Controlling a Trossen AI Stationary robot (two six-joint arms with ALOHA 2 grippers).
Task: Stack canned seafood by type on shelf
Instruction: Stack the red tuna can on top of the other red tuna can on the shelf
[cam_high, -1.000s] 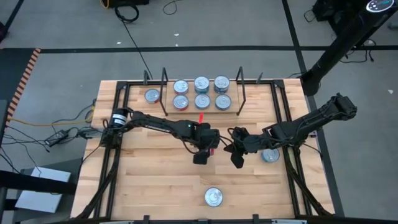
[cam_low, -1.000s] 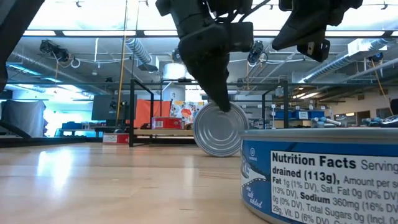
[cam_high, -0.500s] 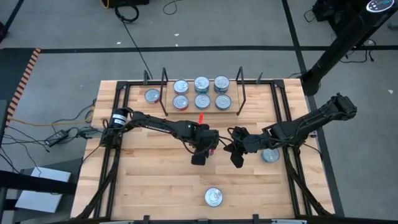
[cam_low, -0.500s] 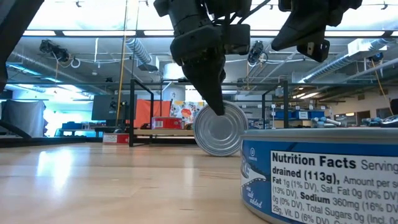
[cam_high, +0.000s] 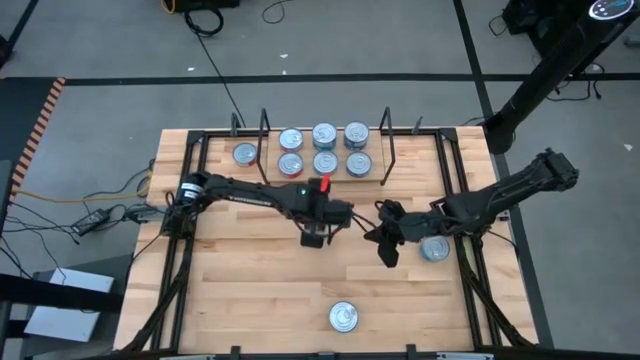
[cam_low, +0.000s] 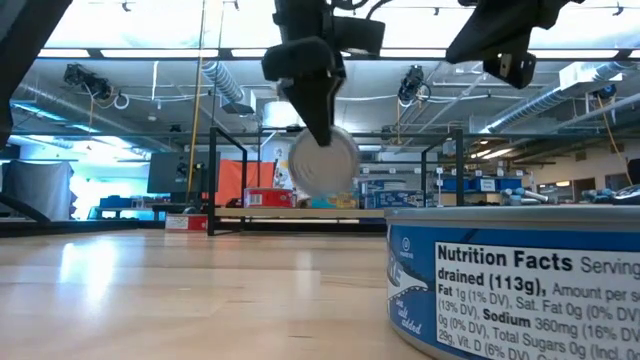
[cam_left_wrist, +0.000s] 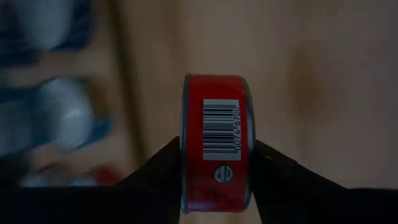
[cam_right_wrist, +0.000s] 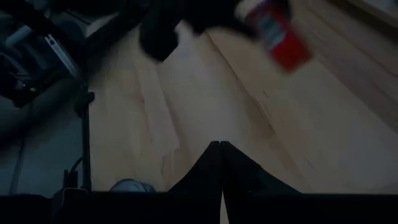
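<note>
**Red tin held on edge above the table**

The shelf (cam_high: 325, 172) at the table's far edge carries 6 tins, lids up. Just in front of it, the left gripper (cam_high: 316, 222) clamps a red tin (cam_left_wrist: 217, 140) by its 2 flat faces (barcode showing), its lid (cam_low: 322, 160) upright, clear of the tabletop (cam_high: 250, 280). The right gripper (cam_high: 388, 248), fingers pressed together and empty, hovers beside it. Bare wood lies below.

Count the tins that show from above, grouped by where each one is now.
Tins on the shelf: 6
Tins on the table: 3
Red tin in the left gripper: 1
Total: 10
</note>
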